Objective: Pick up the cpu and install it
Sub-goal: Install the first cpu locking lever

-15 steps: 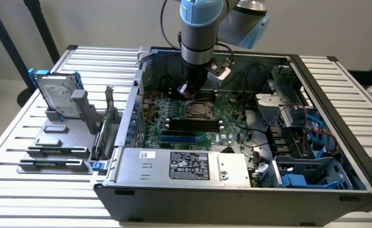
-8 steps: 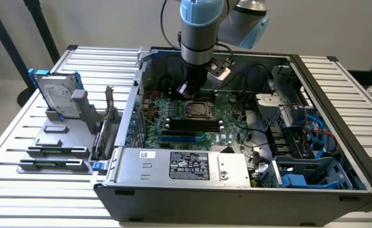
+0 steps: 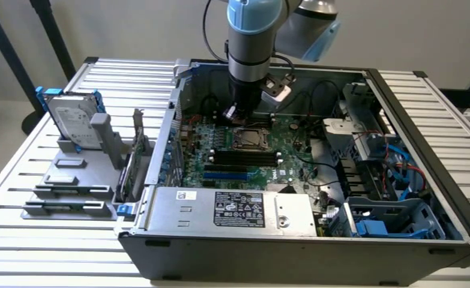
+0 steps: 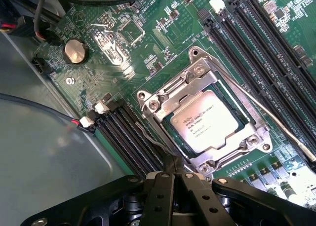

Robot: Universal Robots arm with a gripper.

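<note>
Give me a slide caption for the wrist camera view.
Small square silver-topped cpu sitting in the metal socket of the green motherboard, the black gripper just beside it, jaws shut.

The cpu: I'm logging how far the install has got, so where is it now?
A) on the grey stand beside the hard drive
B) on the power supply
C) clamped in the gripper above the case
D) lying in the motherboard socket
D: the cpu lies flat inside the metal socket frame on the motherboard, apart from the shut gripper.
</note>
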